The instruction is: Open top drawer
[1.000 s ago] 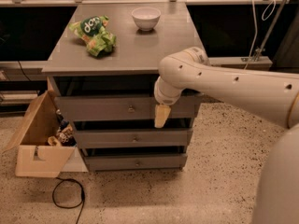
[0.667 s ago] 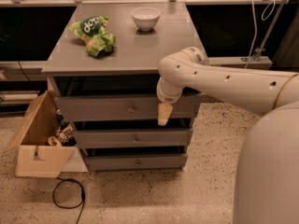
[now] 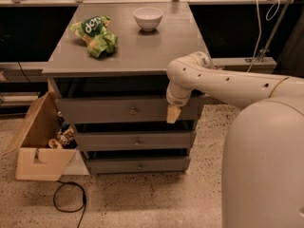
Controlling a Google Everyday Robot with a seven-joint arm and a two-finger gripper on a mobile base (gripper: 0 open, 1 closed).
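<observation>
The top drawer is the tallest grey front of the grey cabinet, with a small round metal knob at its middle. A dark gap shows above its front panel. My gripper hangs tan-tipped from the white arm, pointing down in front of the right part of the top drawer's front. It is to the right of the knob and apart from it. Two shallower drawers lie below.
A green snack bag and a white bowl sit on the cabinet top. An open cardboard box with items stands on the floor at the left. A black cable loops on the floor. My white body fills the lower right.
The gripper has shifted a little to the right and down along the top drawer's front. The drawers have not moved.
</observation>
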